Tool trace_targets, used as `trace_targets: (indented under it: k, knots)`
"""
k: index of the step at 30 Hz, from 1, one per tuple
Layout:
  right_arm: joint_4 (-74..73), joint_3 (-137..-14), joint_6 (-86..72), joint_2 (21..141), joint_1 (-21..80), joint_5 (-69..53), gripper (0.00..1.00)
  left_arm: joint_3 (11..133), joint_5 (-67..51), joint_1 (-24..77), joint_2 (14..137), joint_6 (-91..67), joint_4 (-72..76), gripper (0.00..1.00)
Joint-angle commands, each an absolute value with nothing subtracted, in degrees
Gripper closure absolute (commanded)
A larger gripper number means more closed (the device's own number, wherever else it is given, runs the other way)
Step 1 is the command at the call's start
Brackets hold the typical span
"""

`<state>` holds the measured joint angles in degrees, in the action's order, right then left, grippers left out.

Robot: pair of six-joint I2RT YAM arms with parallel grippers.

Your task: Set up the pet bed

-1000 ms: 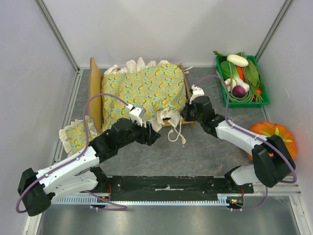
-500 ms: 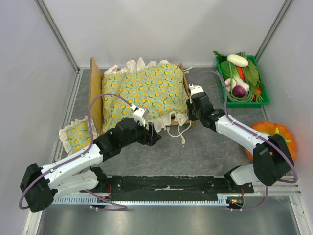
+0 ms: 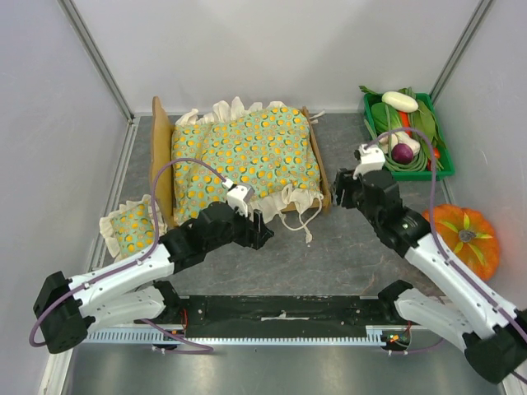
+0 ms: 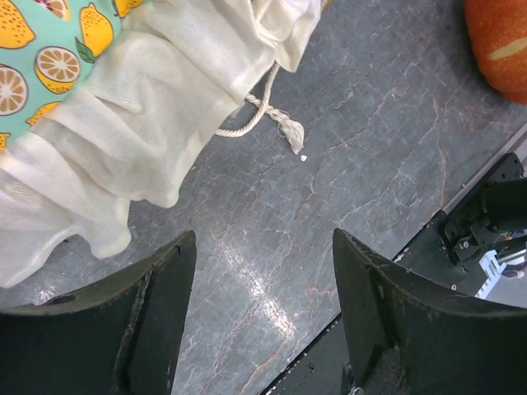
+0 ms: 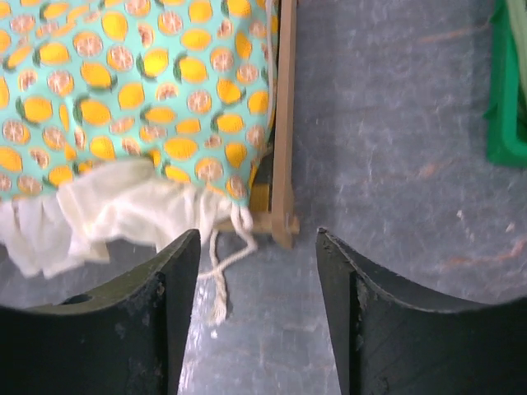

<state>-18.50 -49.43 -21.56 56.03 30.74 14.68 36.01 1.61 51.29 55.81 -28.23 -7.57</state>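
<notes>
over on the back-left of the tabletop (image 3: 354, 247) sits the pet bed (image 3: 160, 156), headboard to the left, with the green citrus cushion (image 3: 247, 156) filling it. both of my grippers are off it right now: left jaws are spread wide with nothing between them, hovering by the near frill, and right jaws are spread too, empty, hanging just off the foot end. what worries me is the drawstring (image 3: 303, 226). it's trailing off the near foot corner onto the tabletop, and if either arm dips back in there a finger could snag it and drag the cushion askew. the frame looks light too, so i'd guess a shove on the cushion would slide the whole bed instead of seating it. also the small matching pillow (image 3: 128, 229) is lying outside the bed, beside the headboard, so i reckon the job's not finished. only the top view shows me that pillow and the headboard at all. the right wrist view gives me the wooden foot rail (image 5: 284, 123) and the frill spilling past its corner, plus the green crate (image 5: 510, 82) at the edge. the left wrist view shows barely any wood, just citrus fabric and frill, the cord's frayed knotted end (image 4: 284, 132) flat on the tabletop, and a sliver of pumpkin (image 4: 498, 41).
</notes>
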Motion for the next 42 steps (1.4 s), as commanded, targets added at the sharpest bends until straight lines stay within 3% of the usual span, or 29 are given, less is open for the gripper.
trace_targets:
  k: [1, 4, 10, 21, 24, 28, 29, 33, 37, 42]
  knots:
    - [-21.98, -40.01, -27.33, 50.55, 31.02, 8.1, 0.37, 37.0, 8.25, 54.22, 55.98, -25.75, -6.42, 0.27]
    - [-18.47, -33.33, -31.45, 49.57, 34.34, 4.67, 0.43, 37.09, 10.27, 55.63, 56.34, -25.66, -5.54, 0.27]
    - [-8.8, -27.52, -36.91, 55.36, 42.8, 9.66, 0.42, 36.56, 11.34, 56.34, 55.11, -26.89, -4.66, 0.27]
    - [6.15, -28.03, -36.65, 74.87, 43.5, 13.61, 0.42, 34.19, 11.25, 56.43, 52.12, -29.09, -4.57, 0.27]
    - [5.81, -28.48, -36.48, 78.04, 43.77, 14.76, 0.51, 33.93, 11.6, 56.34, 51.42, -29.27, -4.92, 0.27]
    - [5.8, -27.86, -36.74, 80.24, 44.56, 14.5, 0.83, 33.66, 11.78, 56.34, 51.24, -29.27, -4.84, 0.27]
    - [4.84, -28.12, -36.74, 79.98, 44.65, 14.41, 1.0, 33.58, 11.69, 56.34, 51.33, -29.27, -4.83, 0.27]
    - [-6.37, -27.78, -39.8, 73.67, 46.49, 15.55, 1.0, 34.1, 10.73, 56.34, 51.94, -29.18, -4.66, 0.27]
    - [-20.27, -27.51, -45.25, 57.71, 47.29, 17.4, 1.0, 35.94, 8.36, 56.43, 53.96, -29.79, -4.75, 0.24]
    - [-36.02, -30.14, -47.9, 47.21, 47.29, 19.6, 1.0, 36.21, 6.33, 56.34, 55.19, -32.95, -2.2, 0.19]
